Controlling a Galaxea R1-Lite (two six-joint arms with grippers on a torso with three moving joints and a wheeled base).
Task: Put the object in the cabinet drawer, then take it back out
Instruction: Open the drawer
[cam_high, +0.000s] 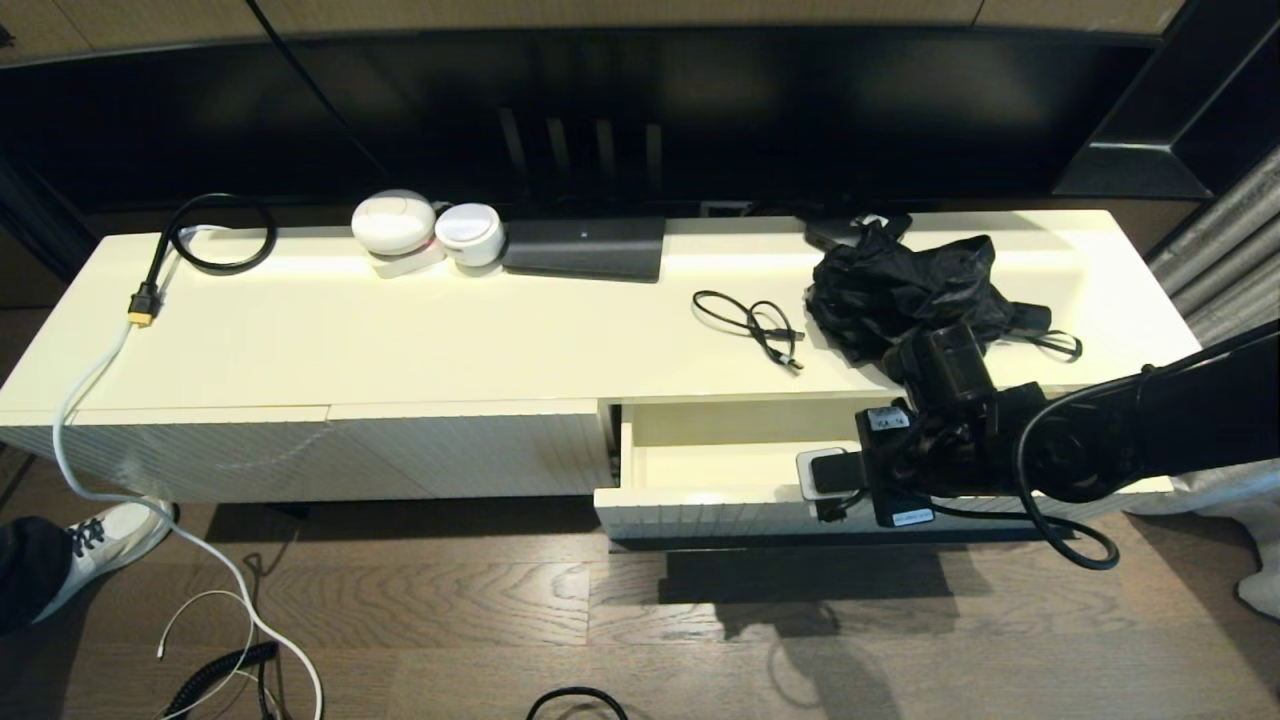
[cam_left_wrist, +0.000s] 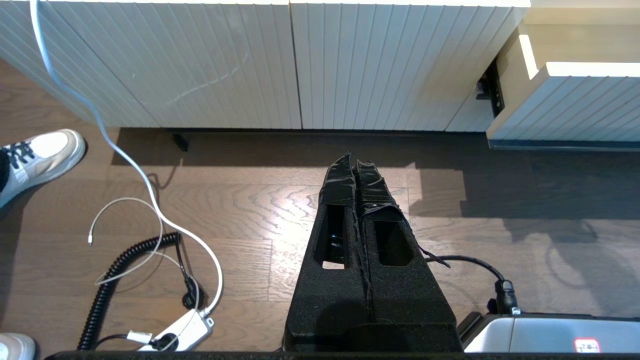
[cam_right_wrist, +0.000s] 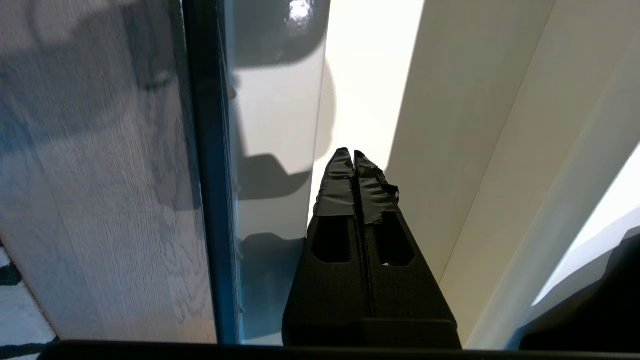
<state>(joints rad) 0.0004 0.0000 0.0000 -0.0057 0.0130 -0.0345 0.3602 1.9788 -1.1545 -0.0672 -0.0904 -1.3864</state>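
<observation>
The cabinet drawer (cam_high: 700, 465) stands pulled out at the cabinet's right end, its fluted front (cam_left_wrist: 575, 110) showing in the left wrist view. A small flat object (cam_high: 806, 468) with a white rim and dark face is part of my right gripper. My right gripper (cam_high: 858, 478) reaches into the drawer from the right, its tip right at the front wall. In its wrist view the right gripper (cam_right_wrist: 352, 152) is shut with nothing between the fingers, over the drawer's smooth floor (cam_right_wrist: 365, 100), beside the front panel. My left gripper (cam_left_wrist: 354, 159) is parked low over the floor, shut and empty.
On the cabinet top lie a crumpled black bag (cam_high: 905, 285), a coiled black cable (cam_high: 755, 325), a flat black box (cam_high: 585, 248) and two white round devices (cam_high: 395, 222). A white cable (cam_high: 75, 420) hangs to the wooden floor, near a person's shoe (cam_high: 100, 545).
</observation>
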